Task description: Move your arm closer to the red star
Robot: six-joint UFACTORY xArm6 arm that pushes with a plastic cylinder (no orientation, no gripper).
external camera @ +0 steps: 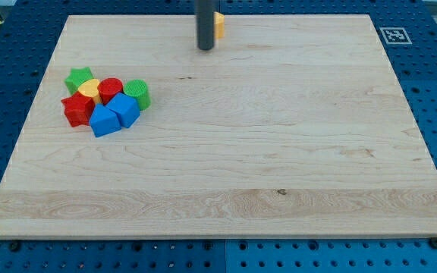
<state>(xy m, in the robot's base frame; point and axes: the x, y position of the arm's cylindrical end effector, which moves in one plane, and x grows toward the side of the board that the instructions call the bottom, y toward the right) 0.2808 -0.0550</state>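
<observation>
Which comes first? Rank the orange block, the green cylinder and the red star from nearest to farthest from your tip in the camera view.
1. The orange block, just at the view's right of my tip, partly hidden by the rod.
2. The green cylinder, at the right end of the cluster, down toward the view's left.
3. The red star, at the cluster's left edge, farthest.

**A Plain Dark Rod**

Only a straight, dark grey cylindrical rod is seen. A smooth, matte surface is shown, with a faint lighter sheen along one side. No cables, screws or markings can be made out. My tip (205,48) is cut flat and round.
</observation>
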